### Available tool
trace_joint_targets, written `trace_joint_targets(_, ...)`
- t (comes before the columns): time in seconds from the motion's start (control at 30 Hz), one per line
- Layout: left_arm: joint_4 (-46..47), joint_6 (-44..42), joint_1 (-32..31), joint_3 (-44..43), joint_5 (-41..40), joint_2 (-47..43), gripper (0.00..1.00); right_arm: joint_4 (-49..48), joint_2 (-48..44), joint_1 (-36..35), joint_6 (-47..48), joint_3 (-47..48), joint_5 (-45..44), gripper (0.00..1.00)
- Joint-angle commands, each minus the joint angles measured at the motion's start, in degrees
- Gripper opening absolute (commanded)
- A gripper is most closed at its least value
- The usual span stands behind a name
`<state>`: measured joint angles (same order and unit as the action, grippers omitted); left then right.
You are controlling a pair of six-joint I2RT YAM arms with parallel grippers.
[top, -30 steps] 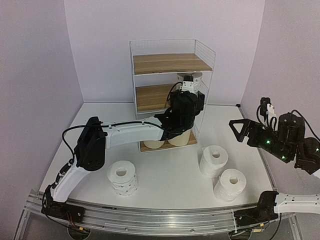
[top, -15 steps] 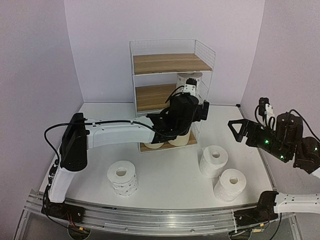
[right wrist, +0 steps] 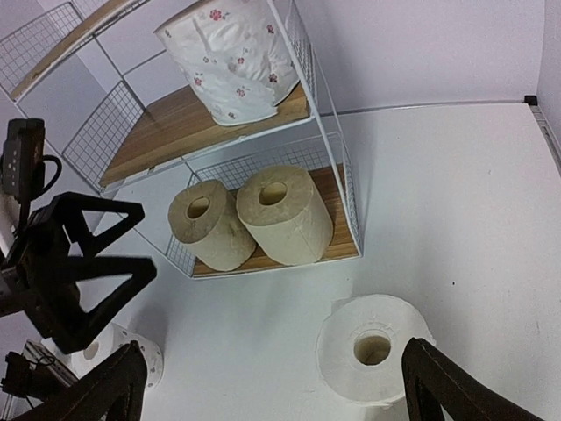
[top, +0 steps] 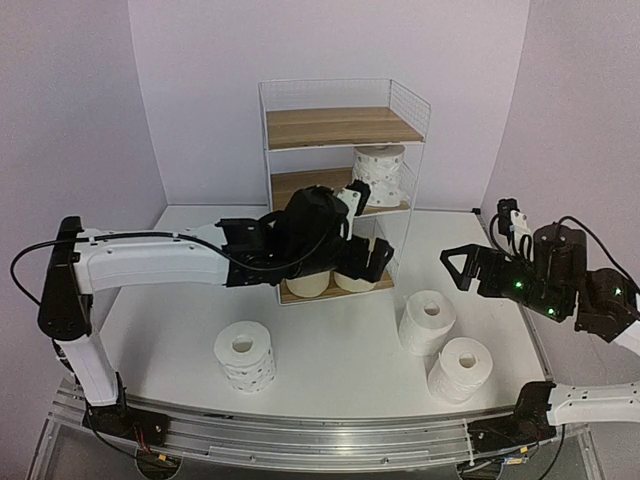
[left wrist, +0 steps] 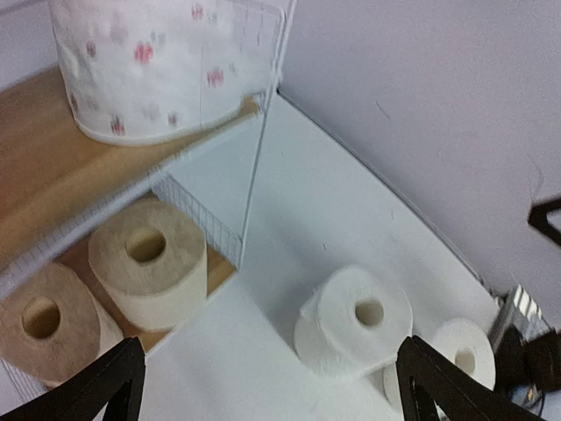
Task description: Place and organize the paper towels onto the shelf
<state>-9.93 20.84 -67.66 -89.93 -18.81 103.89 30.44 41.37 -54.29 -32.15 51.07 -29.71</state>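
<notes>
The shelf [top: 340,127] stands at the back centre. One dotted paper towel roll [top: 380,172] sits on its middle board and two beige rolls [top: 308,283] [top: 352,278] on the bottom board. On the table stand a dotted roll [top: 244,355] and two plain white rolls [top: 427,320] [top: 460,368]. My left gripper [top: 368,255] hangs open and empty just in front of the shelf's lower tier. In its wrist view the left gripper [left wrist: 272,395] looks down on a white roll [left wrist: 355,320]. My right gripper [top: 462,270] is open and empty above the right-hand rolls [right wrist: 372,346].
The shelf's top board and the left half of the middle board [right wrist: 175,132] are bare. Lilac walls close in the table at the back and sides. A metal rail [top: 300,430] runs along the near edge.
My left gripper opened fully and drew back out of the middle tier, leaving the dotted roll there, and it has dropped lower. The right arm edged slightly left.
</notes>
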Motion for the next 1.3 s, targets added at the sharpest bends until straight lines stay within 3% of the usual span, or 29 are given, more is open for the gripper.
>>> trace_joint_targets(0.0,-8.2,6.9,-0.3,11.7,12.3,-10.8,1.00,-1.5,3.4,-0.3,1.9,0.1,5.0,0.98)
trace_joint_targets(0.13,-14.7,13.7,-0.3,20.4,10.5,-17.8,1.00,-1.4,7.9,-0.2,5.5,0.2,9.5,0.98)
trace_joint_targets(0.33,-28.4,25.5,0.2,23.6,1.8,-22.5,1.00,-1.7,13.6,-0.2,2.8,-0.4,9.3,0.98)
trace_joint_targets(0.6,-42.6,35.0,11.2,28.7,1.9,-27.2,0.99,-4.4,19.5,-0.2,0.4,-0.9,13.5,0.98)
trace_joint_targets(0.73,-42.1,35.1,13.8,33.8,6.5,-31.4,0.99,-7.9,21.3,-0.3,0.3,-1.8,16.2,0.98)
trace_joint_targets(0.83,-39.0,33.8,14.9,37.2,12.3,-32.6,0.92,-8.9,23.0,-0.2,0.5,-1.4,17.8,0.98)
trace_joint_targets(1.27,-32.4,30.1,15.1,42.9,24.7,-36.7,0.86,-11.9,29.7,-0.3,3.6,1.3,24.0,0.97)
